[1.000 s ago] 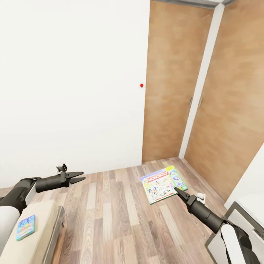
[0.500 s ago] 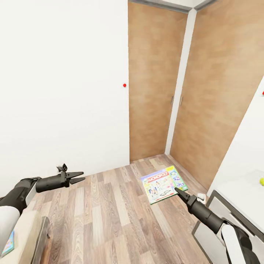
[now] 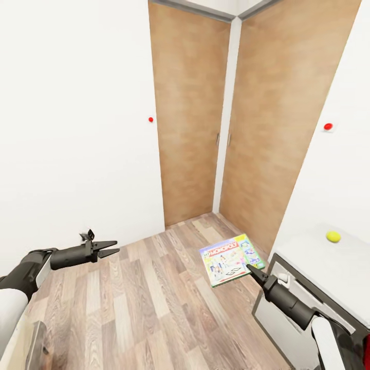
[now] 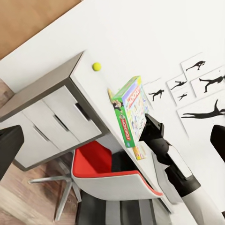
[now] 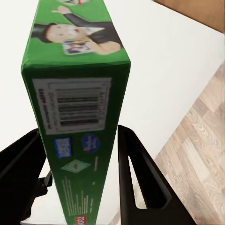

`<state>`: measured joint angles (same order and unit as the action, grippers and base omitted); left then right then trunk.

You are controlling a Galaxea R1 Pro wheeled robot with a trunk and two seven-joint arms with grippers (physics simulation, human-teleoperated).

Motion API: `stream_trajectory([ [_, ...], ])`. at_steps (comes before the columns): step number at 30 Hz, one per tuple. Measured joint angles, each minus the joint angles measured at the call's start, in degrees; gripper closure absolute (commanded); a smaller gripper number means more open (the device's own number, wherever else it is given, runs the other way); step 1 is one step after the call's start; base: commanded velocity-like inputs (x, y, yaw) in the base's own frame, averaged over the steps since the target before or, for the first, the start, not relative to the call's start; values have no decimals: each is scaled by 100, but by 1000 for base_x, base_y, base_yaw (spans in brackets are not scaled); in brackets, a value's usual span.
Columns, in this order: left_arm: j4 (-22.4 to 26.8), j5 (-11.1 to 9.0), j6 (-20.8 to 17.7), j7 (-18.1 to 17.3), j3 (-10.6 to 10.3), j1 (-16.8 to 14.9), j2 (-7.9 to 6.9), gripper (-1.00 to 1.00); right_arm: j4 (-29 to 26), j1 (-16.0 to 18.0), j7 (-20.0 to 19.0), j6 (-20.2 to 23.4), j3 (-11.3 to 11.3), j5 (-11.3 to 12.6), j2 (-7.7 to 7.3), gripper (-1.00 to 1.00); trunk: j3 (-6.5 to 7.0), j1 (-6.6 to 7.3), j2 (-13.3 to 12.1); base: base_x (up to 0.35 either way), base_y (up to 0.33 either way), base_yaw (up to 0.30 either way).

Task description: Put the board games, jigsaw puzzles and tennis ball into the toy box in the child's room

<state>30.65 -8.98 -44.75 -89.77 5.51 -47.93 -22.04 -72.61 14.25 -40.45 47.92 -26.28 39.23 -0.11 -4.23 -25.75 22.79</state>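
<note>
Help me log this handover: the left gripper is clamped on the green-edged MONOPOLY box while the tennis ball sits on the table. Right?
Not quite: the right gripper is clamped on the MONOPOLY box, as the right wrist view shows. The left gripper is open. The tennis ball does sit on the table.

- two tall wooden doors point(image 3: 190, 118) meet in the room's corner
- a small red dot point(image 3: 150, 119) sits on the white wall left of them
- a red button on a white plate point(image 3: 328, 126) sits on the right-hand wall
</note>
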Motion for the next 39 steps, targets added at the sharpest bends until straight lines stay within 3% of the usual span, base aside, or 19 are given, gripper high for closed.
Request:
stream_trajectory([
  [7, 0, 0, 0, 0, 4, 0, 0, -100, 1, 0, 0, -1, -1, 12, -7, 100, 0, 0, 0, -13, 12, -271],
  [18, 1, -1, 8, 0, 13, 3, -9, -100, 2, 1, 7, 12, -1, 116, -4, 100, -2, 0, 0, -34, 48, -78],
  [39, 0, -1, 8, 0, 21, 1, -9, -100, 10, 0, 9, -7, -1, 93, -1, 100, -127, 0, 0, -12, 8, -214],
])
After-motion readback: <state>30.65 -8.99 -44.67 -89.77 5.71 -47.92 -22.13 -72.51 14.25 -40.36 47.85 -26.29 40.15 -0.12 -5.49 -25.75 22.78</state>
